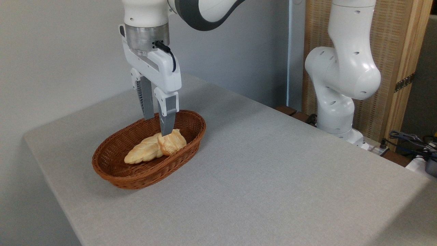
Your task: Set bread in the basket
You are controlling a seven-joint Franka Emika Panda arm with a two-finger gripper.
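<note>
Inspected from the fixed camera: gripper (pixel 157 126) hanging vertical over the basket (pixel 119 172), fingers pointing down into its far end, toward one o'clock of the oval. Jaws standing apart with a visible gap; nearer finger (pixel 167 118) tip reaching the top of the bread (pixel 172 142), farther finger behind and to ten o'clock of it, clear of the crust so far as can be seen. Nothing clamped. Bread lying inside the basket on the woven floor, at the two o'clock side of the interior, orange-golden and knotted. Touching it at eight o'clock, a long pale-yellow braided loaf (pixel 141 152), stretched toward the near-left end. Basket resting on the grey table (pixel 273 164), in the nine o'clock half of the surface. Arm base (pixel 336 112) standing off the table edge at three o'clock, cables (pixel 409 140) further right.
</note>
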